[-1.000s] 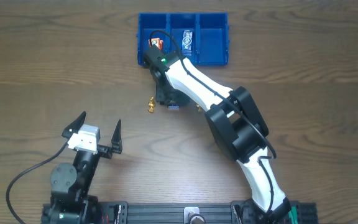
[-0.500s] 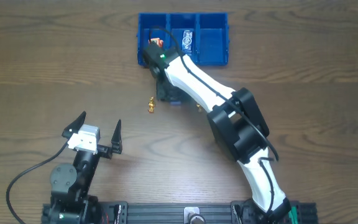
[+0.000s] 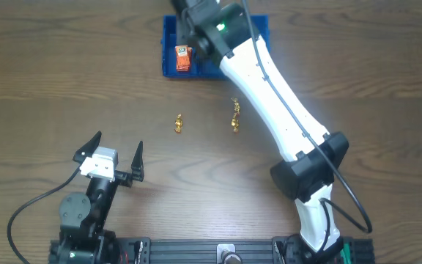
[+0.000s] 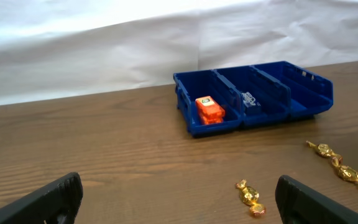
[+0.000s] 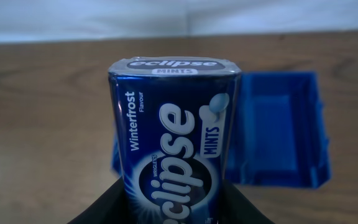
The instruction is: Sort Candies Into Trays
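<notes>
- Gripper of the right arm [image 5: 174,206]: closed on a blue mint tin [image 5: 176,149], which is held upright between the two dark fingers and is lifted off the desk [image 3: 64,73].
- Blue tray [image 3: 169,37]: placed at the far edge of the desk and divided into three compartments side by side. In the right wrist view it is seen behind the held tin; in the top view its middle is covered by the right arm.
- Orange candy [image 3: 183,57]: lying in the tray's left compartment.
- Small item with pale print [image 4: 248,98]: seen in the middle compartment from the left wrist view; its kind cannot be told.
- Right compartment: its inside looks empty in the left wrist view.
- Single gold-wrapped candy [image 3: 179,124]: lying on the bare desk, between the tray and the left arm.
- Two further gold-wrapped candies [image 3: 235,116]: laid end to end on the desk, just beside the right arm and apart from the single one.
- Left gripper [image 3: 119,139]: held with its fingers spread wide and nothing between them, near the left arm's base, well apart from the tray and the loose candies.
</notes>
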